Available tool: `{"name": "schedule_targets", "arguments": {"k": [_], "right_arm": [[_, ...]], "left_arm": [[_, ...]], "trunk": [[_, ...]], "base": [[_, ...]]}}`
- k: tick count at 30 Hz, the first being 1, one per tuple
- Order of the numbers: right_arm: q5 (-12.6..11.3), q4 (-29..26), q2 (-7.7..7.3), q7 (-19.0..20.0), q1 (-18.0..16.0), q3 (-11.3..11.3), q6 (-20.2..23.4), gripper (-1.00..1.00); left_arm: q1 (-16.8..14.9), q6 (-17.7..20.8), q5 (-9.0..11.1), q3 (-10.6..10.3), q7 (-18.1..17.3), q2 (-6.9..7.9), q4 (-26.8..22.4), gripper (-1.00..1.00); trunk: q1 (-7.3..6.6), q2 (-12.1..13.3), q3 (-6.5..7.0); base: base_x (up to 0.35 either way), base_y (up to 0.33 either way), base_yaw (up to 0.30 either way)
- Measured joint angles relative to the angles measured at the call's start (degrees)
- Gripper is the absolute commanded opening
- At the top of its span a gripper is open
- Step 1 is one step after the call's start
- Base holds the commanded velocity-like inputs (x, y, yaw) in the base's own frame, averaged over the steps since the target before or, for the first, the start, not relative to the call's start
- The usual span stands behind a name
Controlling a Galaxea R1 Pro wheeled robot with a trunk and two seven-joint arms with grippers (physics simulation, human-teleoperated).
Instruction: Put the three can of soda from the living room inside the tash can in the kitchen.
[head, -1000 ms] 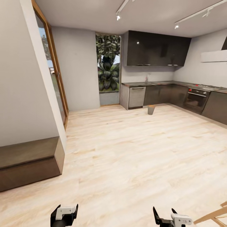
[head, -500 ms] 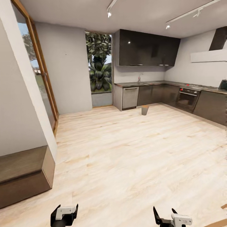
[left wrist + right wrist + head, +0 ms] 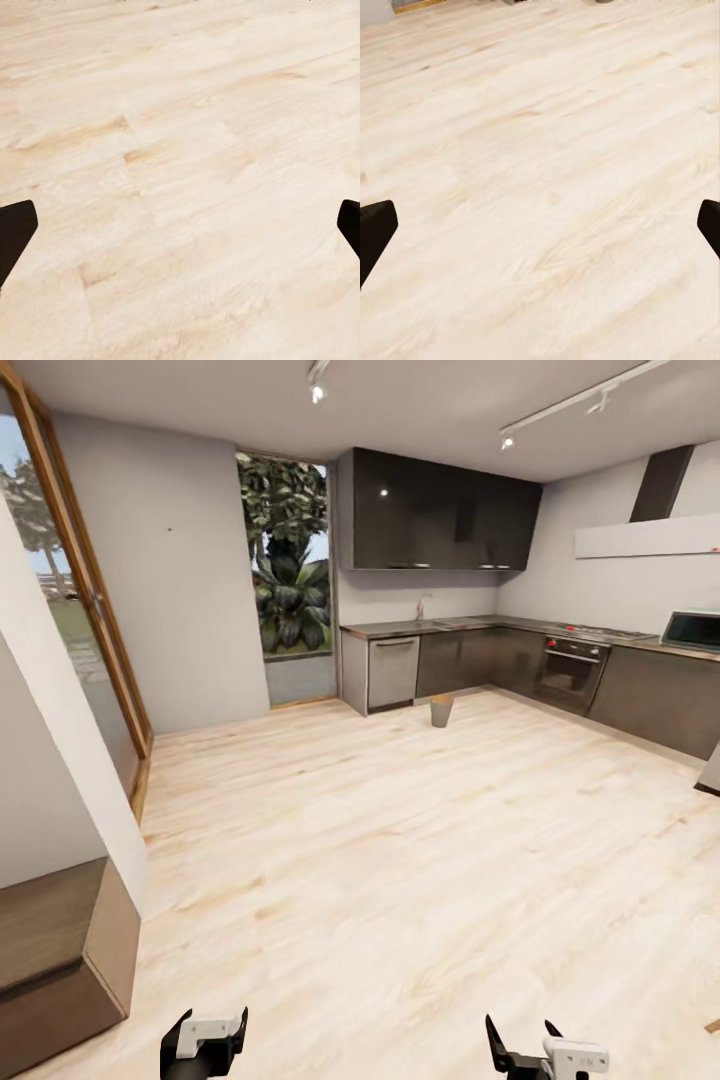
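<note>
We face the kitchen across a pale wood floor [image 3: 400,840].
The tash can [image 3: 441,711] stands on the floor just before the grey cabinets [image 3: 470,663], far ahead. Our left end effector [image 3: 205,1040] and right end effector [image 3: 545,1052] hang low, both spread wide and empty.

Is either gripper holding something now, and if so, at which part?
Nothing is held: the left gripper and right gripper are open, with bare floor between their fingers.
</note>
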Motion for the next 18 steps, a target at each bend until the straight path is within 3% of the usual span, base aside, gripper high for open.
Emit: {"name": "schedule_targets", "arguments": {"k": [18], "right_arm": [[0.14,-1.81,-0.14,0.0,0.0,-0.55,-0.03,1.0]], "left_arm": [[-0.02,0.0,0.0,0.0,0.0,0.0,0.0,1.0]], "trunk": [[0.0,0.0,0.0]], "base": [[0.323,0.088,-0.003]]}}
